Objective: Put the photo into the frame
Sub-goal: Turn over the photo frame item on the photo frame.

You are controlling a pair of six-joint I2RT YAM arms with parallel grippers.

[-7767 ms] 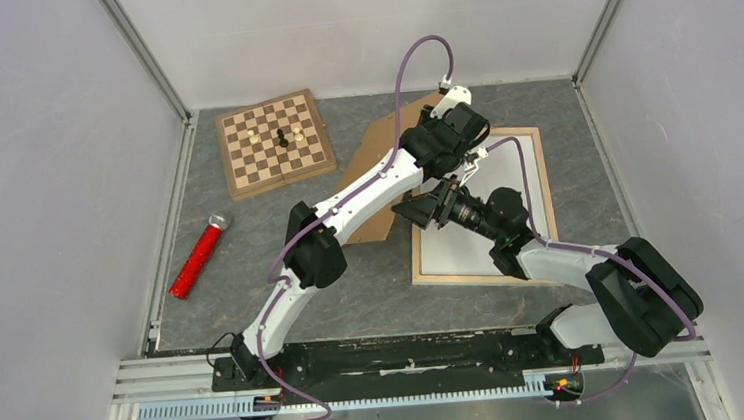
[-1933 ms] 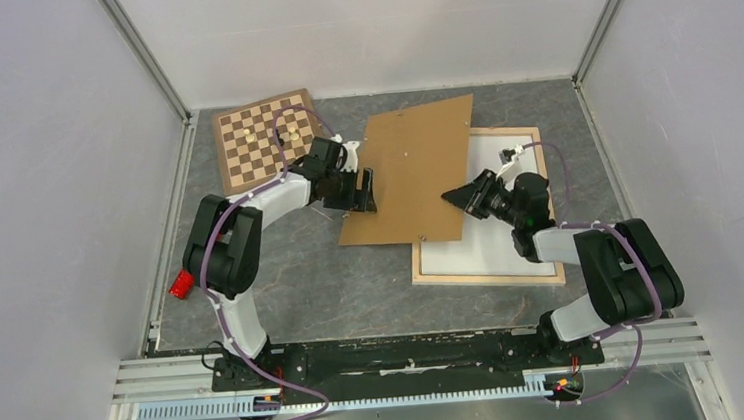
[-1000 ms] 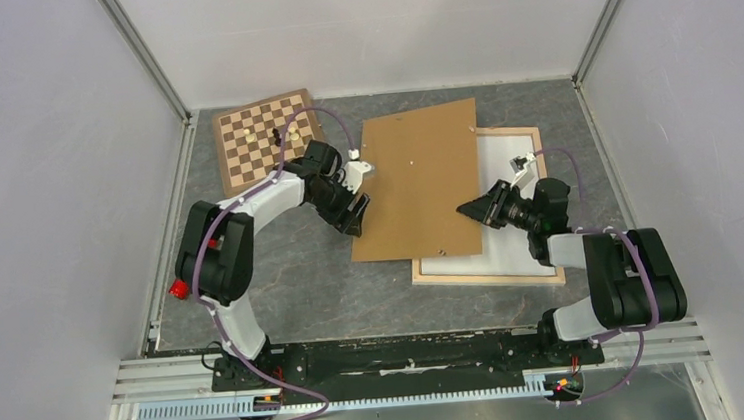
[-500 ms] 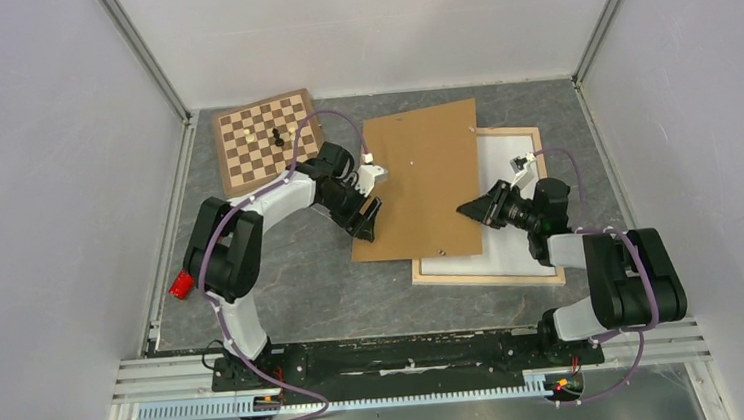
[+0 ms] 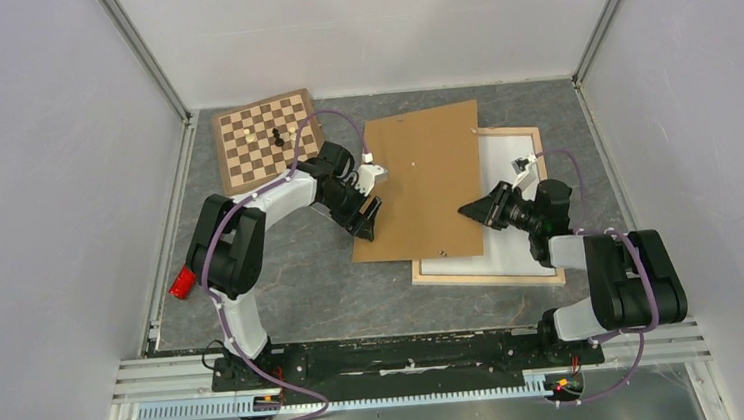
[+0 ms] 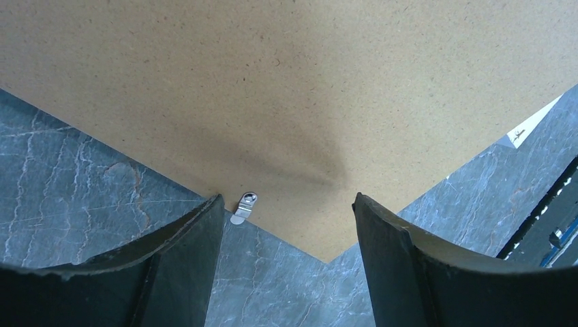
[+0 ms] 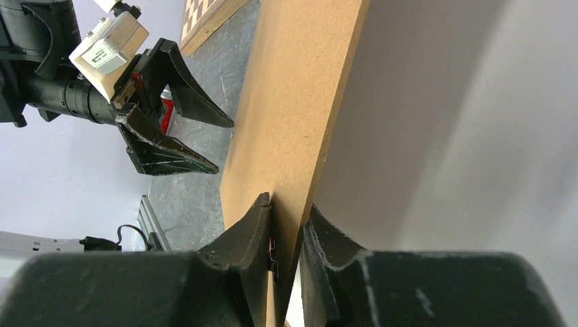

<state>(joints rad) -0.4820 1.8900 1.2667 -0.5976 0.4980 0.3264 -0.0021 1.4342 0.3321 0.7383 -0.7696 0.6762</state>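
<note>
The frame (image 5: 484, 280) lies flat on the right side of the table (image 5: 304, 286), and the white sheet inside its wooden bars I take to be the photo (image 5: 467, 263) lying face down; no printed side shows, so I cannot confirm it. Over the frame's left part sits the brown backing board (image 5: 426, 181), slightly askew and reaching out onto the table. My right jaws are clamped on the board's right edge, one finger above and one below. My left jaws stand apart at the board's near-left corner, touching nothing, with a small metal clip (image 6: 243, 206) on the edge just beside one finger. The danger, as I judge it, is the single-edge pinch. The board could pivot or slip, drag across the white sheet and push it out of square. Set down crooked, it could ride on the frame's bars rather than drop between them. The clip could also snag on a bar. My right arm (image 5: 592, 253) is folded low, its wrist pointing left over the frame. My left arm (image 5: 248, 215) bends out to the left, then reaches right toward the board, near the chessboard (image 5: 272, 143).
</note>
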